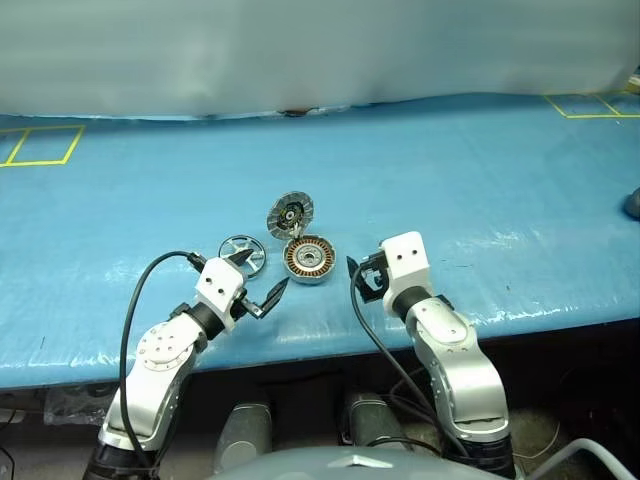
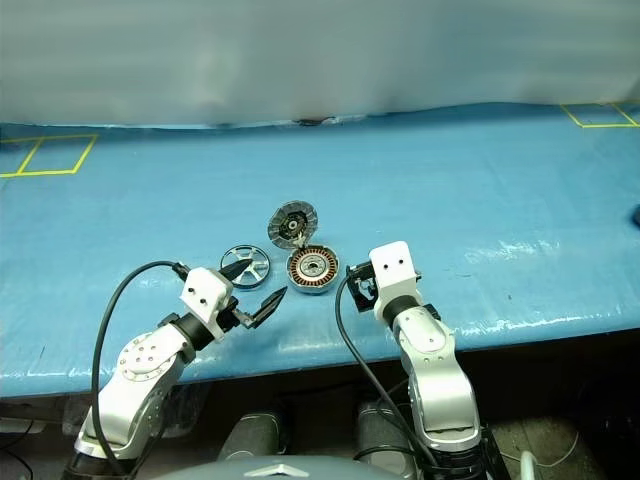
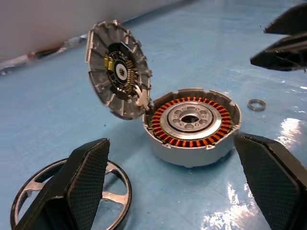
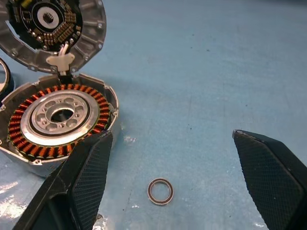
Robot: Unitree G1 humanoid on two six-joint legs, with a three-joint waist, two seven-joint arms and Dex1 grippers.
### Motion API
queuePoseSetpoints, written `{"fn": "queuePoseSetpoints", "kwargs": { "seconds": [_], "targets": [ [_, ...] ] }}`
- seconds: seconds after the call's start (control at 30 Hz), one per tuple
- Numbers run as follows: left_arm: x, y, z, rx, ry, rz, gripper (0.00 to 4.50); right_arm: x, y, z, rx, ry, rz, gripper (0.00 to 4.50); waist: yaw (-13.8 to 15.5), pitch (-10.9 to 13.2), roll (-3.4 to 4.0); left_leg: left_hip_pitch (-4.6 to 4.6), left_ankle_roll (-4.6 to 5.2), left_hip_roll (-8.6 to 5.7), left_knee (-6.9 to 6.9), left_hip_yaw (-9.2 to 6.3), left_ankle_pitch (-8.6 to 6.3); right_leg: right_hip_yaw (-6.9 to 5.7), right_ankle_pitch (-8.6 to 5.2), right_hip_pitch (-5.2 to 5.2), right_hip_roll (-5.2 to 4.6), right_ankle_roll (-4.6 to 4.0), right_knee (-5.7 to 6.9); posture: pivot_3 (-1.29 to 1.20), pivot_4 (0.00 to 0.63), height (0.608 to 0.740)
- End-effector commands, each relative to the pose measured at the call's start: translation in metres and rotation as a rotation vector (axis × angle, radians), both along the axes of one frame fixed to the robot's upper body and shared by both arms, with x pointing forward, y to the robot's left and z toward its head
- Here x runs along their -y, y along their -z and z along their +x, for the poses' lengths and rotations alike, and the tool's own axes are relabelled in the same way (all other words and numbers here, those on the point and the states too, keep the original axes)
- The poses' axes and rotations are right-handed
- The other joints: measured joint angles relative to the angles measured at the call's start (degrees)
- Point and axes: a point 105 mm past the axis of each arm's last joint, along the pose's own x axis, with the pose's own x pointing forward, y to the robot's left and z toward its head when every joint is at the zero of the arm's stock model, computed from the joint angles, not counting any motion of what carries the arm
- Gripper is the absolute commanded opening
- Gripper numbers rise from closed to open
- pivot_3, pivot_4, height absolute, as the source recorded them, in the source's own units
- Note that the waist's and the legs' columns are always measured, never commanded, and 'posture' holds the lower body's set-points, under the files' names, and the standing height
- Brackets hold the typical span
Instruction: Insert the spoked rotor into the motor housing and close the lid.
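Note:
The motor housing (image 1: 308,260) sits on the blue table, its copper windings ringing a silver centre (image 4: 57,120). Its lid (image 1: 290,213) stands tilted open on the far edge, ribbed inner face and dark centre showing (image 3: 117,76). The spoked rotor (image 1: 241,252) lies flat on the table just left of the housing (image 3: 192,124). My left gripper (image 1: 262,275) is open near the front edge, one finger (image 3: 79,187) over the rotor's near rim, the other in front of the housing. My right gripper (image 1: 362,275) is open just right of the housing, with nothing between its fingers (image 4: 81,187).
A small metal ring (image 4: 160,191) lies on the table right of the housing, between the right gripper's fingers. Yellow tape squares (image 1: 40,145) mark the far left and far right (image 1: 590,103). A dark object (image 1: 633,203) sits at the right edge. The table's front edge runs below both grippers.

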Motion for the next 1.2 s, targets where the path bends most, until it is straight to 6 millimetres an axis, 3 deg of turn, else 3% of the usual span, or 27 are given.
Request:
{"fn": "queuePoseSetpoints", "kwargs": {
  "seconds": [0.03,0.13,0.3,0.8,0.9,1.2],
  "targets": [
    [0.000,0.002,-0.005,-0.004,0.003,-0.028,4.50,-0.011,0.001,-0.003,0.007,-0.011,0.055,4.23,0.03,0.00,0.00,0.00,0.00,0.02,0.00,0.00,0.00,-0.01,-0.01,-0.01,0.01,-0.01,0.01,0.00,0.150,0.740],
    [-0.002,0.015,-0.011,-0.036,0.034,0.013,4.50,-0.014,0.017,-0.005,-0.035,-0.019,0.052,4.23,0.01,0.01,-0.01,0.02,-0.01,0.17,0.06,-0.03,-0.01,-0.04,-0.01,0.00,-0.03,-0.01,0.01,0.00,0.150,0.740],
    [-0.004,0.021,-0.013,-0.044,0.034,0.008,4.50,-0.012,0.028,-0.002,-0.050,-0.004,0.046,4.23,0.02,0.02,-0.04,0.05,-0.07,0.27,0.08,0.02,-0.04,-0.03,-0.02,-0.25,-0.18,-0.01,-0.01,0.00,0.150,0.740],
    [0.003,0.022,-0.015,-0.067,0.029,-0.052,4.50,0.007,0.044,0.006,-0.047,0.151,0.032,4.23,0.05,0.00,-0.03,-0.47,-0.07,0.10,0.14,0.04,-0.04,-0.03,0.02,-0.49,0.06,0.03,0.06,0.00,0.150,0.740],
    [0.003,0.021,-0.014,-0.065,0.026,-0.053,4.50,0.007,0.047,0.006,-0.054,0.150,0.019,3.64,0.05,-0.03,-0.05,-0.46,-0.07,0.11,0.16,0.04,-0.04,-0.02,0.02,-0.47,0.04,0.04,0.06,0.00,0.150,0.740],
    [0.003,0.020,-0.012,-0.060,0.019,-0.054,4.50,0.007,0.048,0.006,-0.060,0.147,0.005,0.76,0.15,-0.09,-0.07,-0.46,-0.06,0.10,0.19,0.04,-0.03,-0.03,0.03,-0.44,0.04,0.06,0.06,0.00,0.150,0.740]
  ]
}}
